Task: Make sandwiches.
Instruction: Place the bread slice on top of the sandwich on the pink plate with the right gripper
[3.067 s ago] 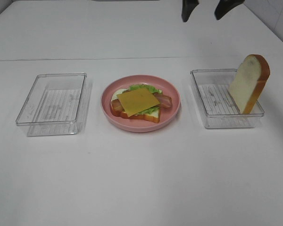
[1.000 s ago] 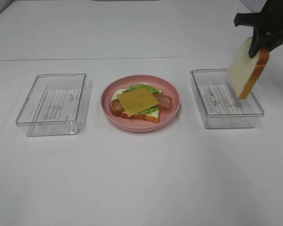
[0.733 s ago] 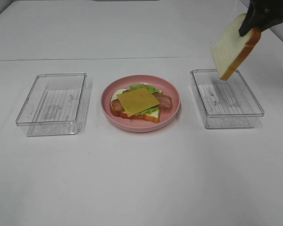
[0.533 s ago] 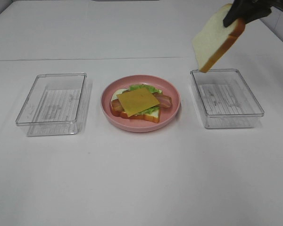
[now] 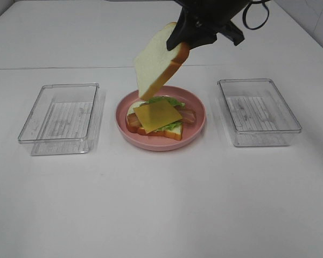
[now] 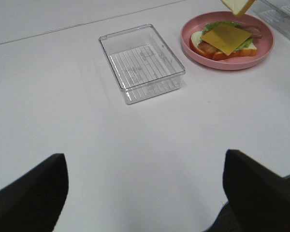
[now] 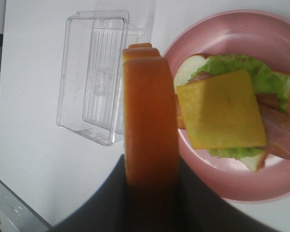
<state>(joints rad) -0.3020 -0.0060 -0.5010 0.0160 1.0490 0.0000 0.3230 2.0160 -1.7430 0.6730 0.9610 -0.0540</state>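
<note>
My right gripper (image 5: 181, 40) is shut on a thick white bread slice (image 5: 155, 62) with an orange-brown crust, holding it tilted in the air above the far left part of the pink plate (image 5: 199, 127). On the plate lies the open sandwich stack: bottom bread, green lettuce (image 5: 162, 100), bacon (image 5: 188, 114) and a yellow cheese slice (image 5: 157, 115) on top. The right wrist view looks down the slice's crust (image 7: 150, 121) onto the cheese (image 7: 220, 109) and plate (image 7: 217, 189). My left gripper (image 6: 145, 191) hangs open over bare table, far from the plate (image 6: 232, 65).
A clear plastic tray (image 5: 61, 116) stands left of the plate and another clear tray (image 5: 258, 111) right of it; both hold nothing. The left tray (image 6: 142, 63) also shows in the left wrist view. White table lies all around.
My right gripper has lifted the bread slice out of the right tray and carried it left, from above that tray to above the plate. The left arm has not moved.
</note>
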